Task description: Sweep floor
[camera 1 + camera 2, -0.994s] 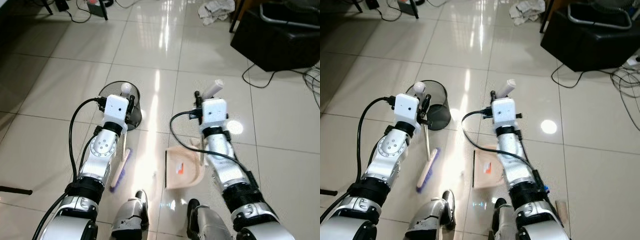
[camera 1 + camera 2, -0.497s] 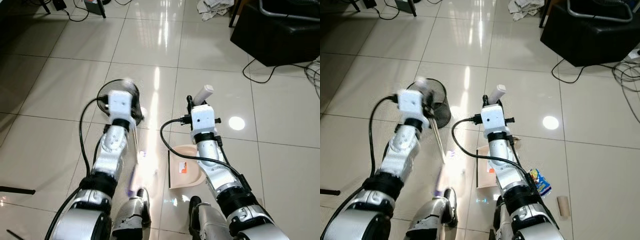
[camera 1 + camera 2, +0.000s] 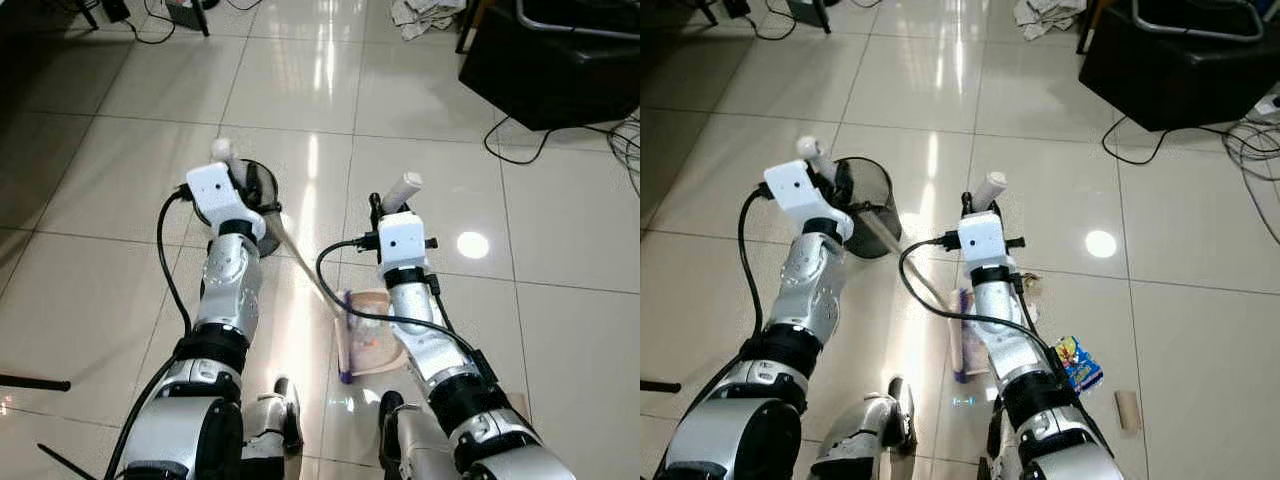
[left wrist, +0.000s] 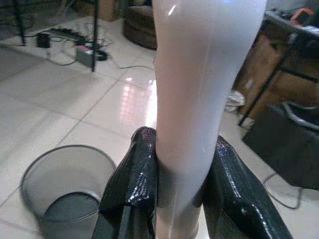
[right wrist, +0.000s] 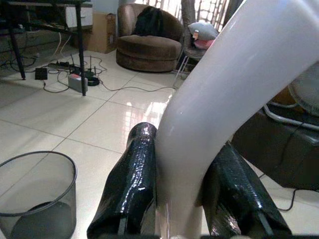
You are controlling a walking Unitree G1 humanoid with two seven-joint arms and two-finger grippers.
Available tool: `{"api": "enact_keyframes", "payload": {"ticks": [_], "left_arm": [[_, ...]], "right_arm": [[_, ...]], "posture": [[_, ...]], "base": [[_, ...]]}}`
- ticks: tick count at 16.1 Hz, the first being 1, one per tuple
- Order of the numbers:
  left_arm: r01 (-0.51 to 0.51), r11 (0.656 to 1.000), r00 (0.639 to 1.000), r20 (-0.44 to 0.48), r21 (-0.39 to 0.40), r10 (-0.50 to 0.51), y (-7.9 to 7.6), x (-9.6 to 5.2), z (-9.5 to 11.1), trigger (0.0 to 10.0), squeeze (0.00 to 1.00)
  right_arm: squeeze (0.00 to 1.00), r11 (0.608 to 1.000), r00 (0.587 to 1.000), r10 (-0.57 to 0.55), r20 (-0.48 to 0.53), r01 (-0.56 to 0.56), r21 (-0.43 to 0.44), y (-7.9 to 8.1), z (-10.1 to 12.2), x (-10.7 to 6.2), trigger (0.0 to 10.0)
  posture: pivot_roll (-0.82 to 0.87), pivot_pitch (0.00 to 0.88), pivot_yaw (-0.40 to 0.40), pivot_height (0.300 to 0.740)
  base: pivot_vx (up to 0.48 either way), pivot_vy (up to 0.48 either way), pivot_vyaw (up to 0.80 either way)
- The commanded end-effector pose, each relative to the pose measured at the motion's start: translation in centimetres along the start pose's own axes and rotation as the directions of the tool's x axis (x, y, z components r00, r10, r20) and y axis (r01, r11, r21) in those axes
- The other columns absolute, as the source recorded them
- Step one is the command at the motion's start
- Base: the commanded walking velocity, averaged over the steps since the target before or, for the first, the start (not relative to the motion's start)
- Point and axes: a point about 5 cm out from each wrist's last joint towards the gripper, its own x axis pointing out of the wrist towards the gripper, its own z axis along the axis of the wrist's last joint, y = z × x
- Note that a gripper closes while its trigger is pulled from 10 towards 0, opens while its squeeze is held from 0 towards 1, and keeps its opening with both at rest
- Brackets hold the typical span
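broom (image 3: 310, 272) now swung across, bristle head at the dustpan (image 3: 378, 335) mouth instead of lying beside it, so probably pushing dirt in; long axis slanting from bin (image 3: 862, 205) down to dustpan; left gripper (image 4: 182, 169) clenched on broom handle, right gripper (image 5: 180, 184) clamped on dustpan handle

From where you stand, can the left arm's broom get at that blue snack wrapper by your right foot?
Probably not yet. The left gripper holds the broom with its head at the dustpan; the snack wrapper lies beyond the right arm, which blocks a direct sweep.
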Motion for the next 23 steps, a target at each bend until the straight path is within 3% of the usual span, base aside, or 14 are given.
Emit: {"api": "enact_keyframes", "payload": {"ticks": [1,4,6,9,10,12,19,23], "left_arm": [[0.070,0.997,0.997,-0.008,-0.014,-0.071,-0.7,0.1,0.0,10.0,0.00],[0.184,0.982,0.983,-0.025,0.032,-0.183,-1.9,0.2,-0.1,10.0,0.00],[0.332,0.931,0.943,-0.041,0.150,-0.330,-3.0,0.3,0.1,10.0,0.00],[0.415,0.888,0.908,-0.023,0.197,-0.419,-3.3,1.0,1.6,10.0,0.00],[0.490,0.843,0.867,-0.019,0.222,-0.498,-2.9,1.3,3.0,10.0,0.00],[0.529,0.819,0.843,-0.027,0.223,-0.537,-2.0,1.8,4.3,10.0,0.00],[0.483,0.819,0.866,-0.033,0.310,-0.499,2.2,3.0,8.0,10.0,0.00],[0.452,0.796,0.882,-0.068,0.403,-0.467,4.9,3.0,9.6,10.0,0.00]], "right_arm": [[0.00,0.999,0.999,-0.011,-0.030,0.012,0.040,-0.1,-0.5,-0.3,10.0],[0.00,0.996,0.999,-0.053,-0.003,0.053,0.074,-1.1,0.1,0.4,10.0],[0.00,0.989,0.993,-0.092,0.067,0.084,0.120,-2.6,1.6,1.1,10.0],[0.00,0.987,0.988,-0.112,0.109,0.098,0.128,-4.2,2.4,1.4,10.0],[0.00,0.989,0.985,-0.105,0.136,0.089,0.118,-5.2,2.7,1.0,10.0],[0.00,0.985,0.984,-0.109,0.141,0.087,0.152,-6.2,3.1,0.9,10.0],[0.00,0.956,0.978,-0.187,0.091,0.160,0.248,-8.3,2.8,1.3,10.0],[0.00,0.936,0.974,-0.190,0.121,0.143,0.322,-9.4,3.4,1.6,10.0]], "posture": [[0.07,0.278,0.078,0.740],[0.07,0.256,0.077,0.740],[0.06,0.210,0.077,0.740],[0.06,0.190,0.085,0.740],[0.05,0.152,0.096,0.740],[0.04,0.112,0.096,0.740],[0.06,0.067,0.094,0.740],[0.07,0.057,0.099,0.740]], "base": [[0.000,0.000,0.00],[0.000,0.000,0.00],[0.000,0.000,0.00],[0.000,0.000,0.00],[0.000,0.000,0.00],[0.000,0.000,0.00],[0.000,0.000,0.00],[0.000,0.000,0.00]]}}
